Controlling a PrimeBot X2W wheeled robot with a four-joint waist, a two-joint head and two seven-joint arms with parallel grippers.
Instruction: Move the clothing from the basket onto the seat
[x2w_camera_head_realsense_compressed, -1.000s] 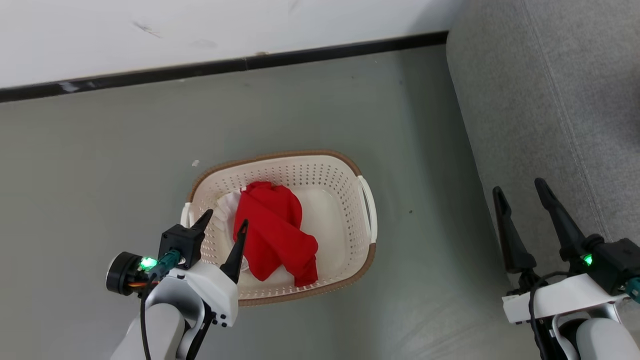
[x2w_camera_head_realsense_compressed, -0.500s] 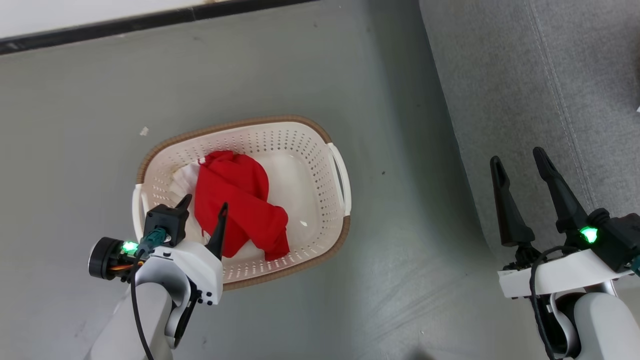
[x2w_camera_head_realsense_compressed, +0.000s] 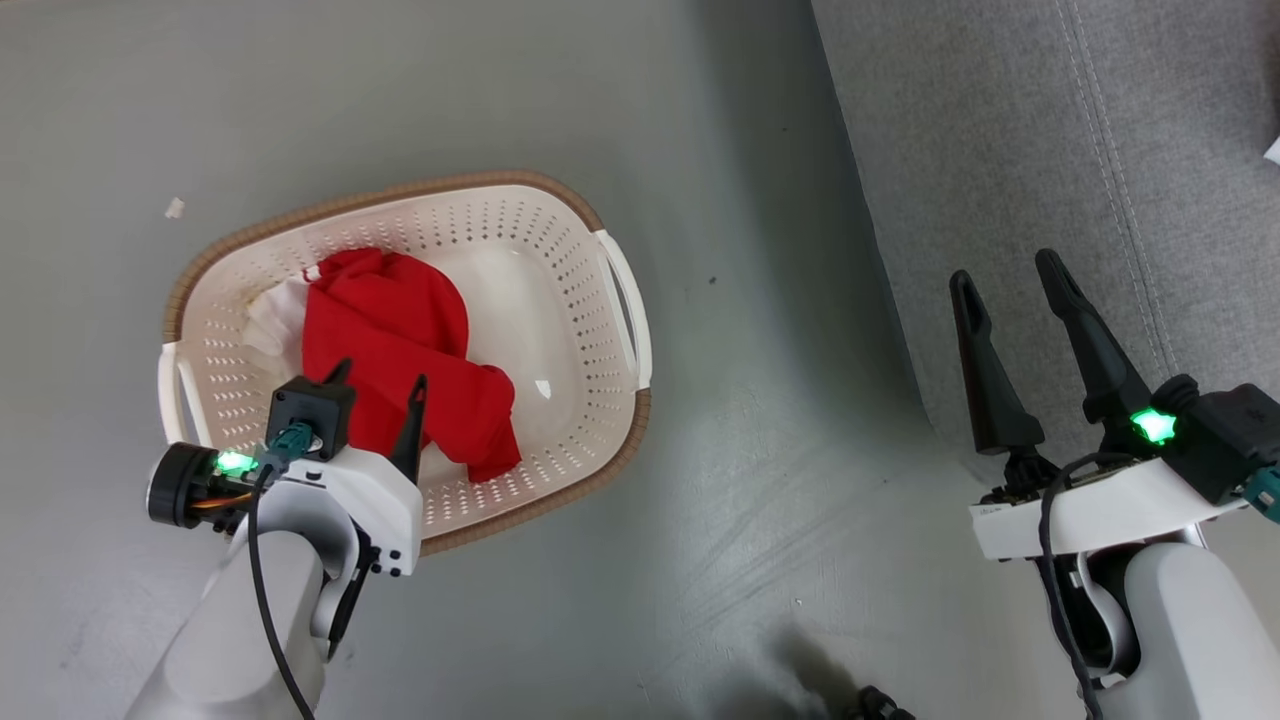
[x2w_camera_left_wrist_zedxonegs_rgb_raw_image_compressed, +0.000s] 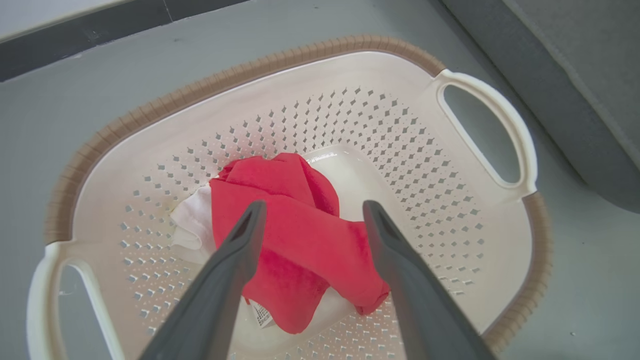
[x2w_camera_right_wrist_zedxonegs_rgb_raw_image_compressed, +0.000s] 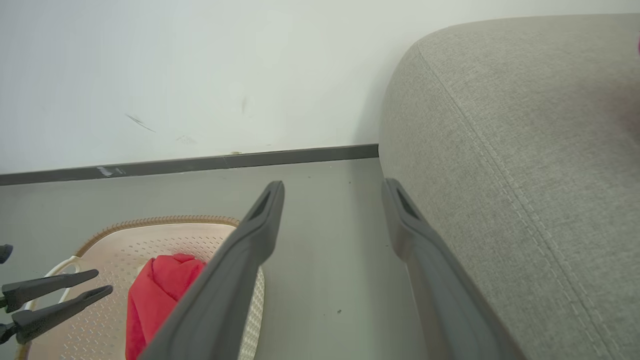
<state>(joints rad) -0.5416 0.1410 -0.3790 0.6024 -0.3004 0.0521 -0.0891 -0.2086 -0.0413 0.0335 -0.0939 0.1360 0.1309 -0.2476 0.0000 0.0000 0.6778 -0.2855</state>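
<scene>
The clothing (x2w_camera_head_realsense_compressed: 400, 340) is a crumpled bright red heap with a white piece at its left edge and a small white label at its near edge. It lies inside the basket (x2w_camera_head_realsense_compressed: 400, 192). The left gripper (x2w_camera_head_realsense_compressed: 380, 376) hangs over it, fingers apart and empty. The right gripper (x2w_camera_head_realsense_compressed: 1008, 272), also spread and empty, is beside the seat (x2w_camera_head_realsense_compressed: 1000, 150), right of the basket.

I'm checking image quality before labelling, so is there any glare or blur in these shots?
Head view: small glint on the basket floor. Left wrist view: left fingers soft up close, clothing sharp. Right wrist view: right fingers blurred, sofa crisp.
</scene>
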